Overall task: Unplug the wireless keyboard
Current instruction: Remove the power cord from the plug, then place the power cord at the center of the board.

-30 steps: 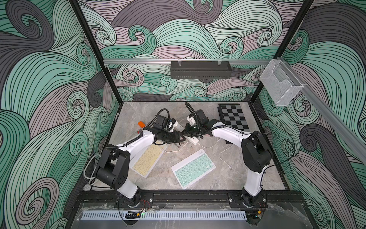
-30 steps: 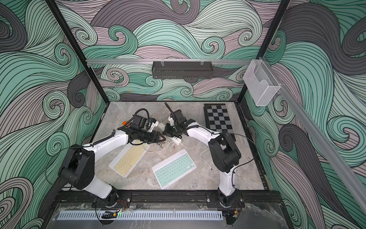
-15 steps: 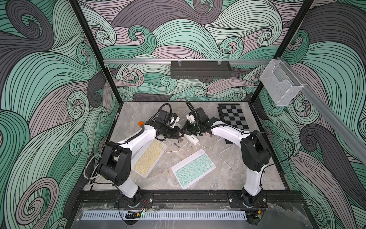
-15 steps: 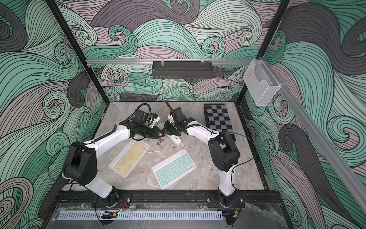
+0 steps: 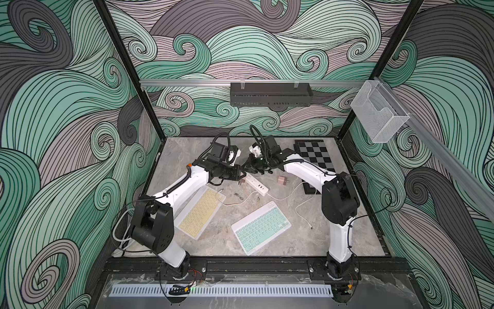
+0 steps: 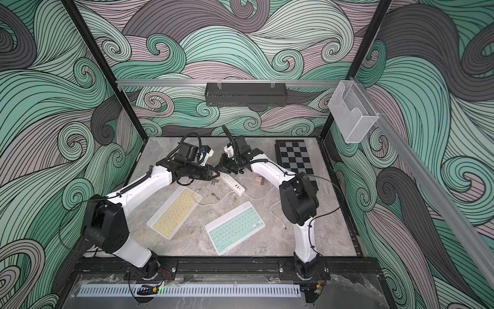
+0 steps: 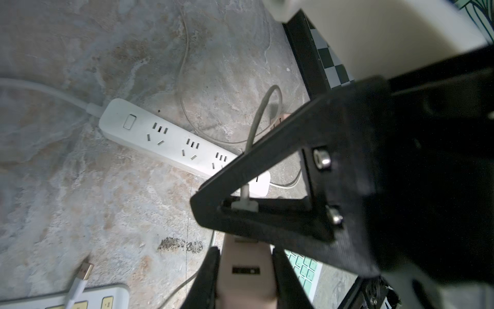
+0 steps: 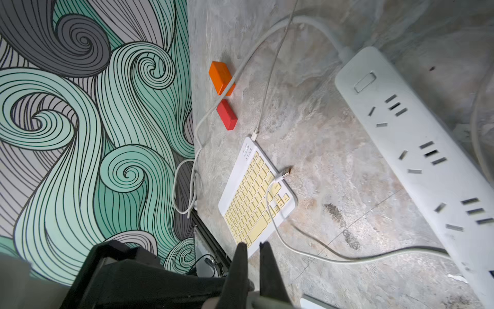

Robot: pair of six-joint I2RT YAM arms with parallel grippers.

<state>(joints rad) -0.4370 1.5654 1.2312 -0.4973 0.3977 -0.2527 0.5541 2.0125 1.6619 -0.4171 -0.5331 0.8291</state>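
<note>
Wireless keyboard (image 5: 200,211), yellow-keyed, lies flat on the tabletop (image 5: 219,248), front left, a thin white cable (image 8: 263,107) meeting its far corner. On the left gripper (image 7: 246,250) we see the jaws clamping a pink adapter (image 7: 246,278). On the right gripper (image 8: 253,243) the jaws are closed, seemingly pinching a white plug (image 7: 244,205). Black wall tray (image 5: 271,93): contents hidden from us.

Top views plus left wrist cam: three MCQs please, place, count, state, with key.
1. The chessboard lies: A) between the keyboards B) on the wall shelf C) at the far right of the table.
2. Keyboards on the table: A) one B) two C) three.
3. The left gripper is: A) shut on a pink adapter B) open and empty C) shut on the power strip.
Key: 1 C, it lies by the right wall at the back; 2 B, a yellow keyboard and a mint keyboard; 3 A, the left wrist view shows the adapter clamped in it.
</note>
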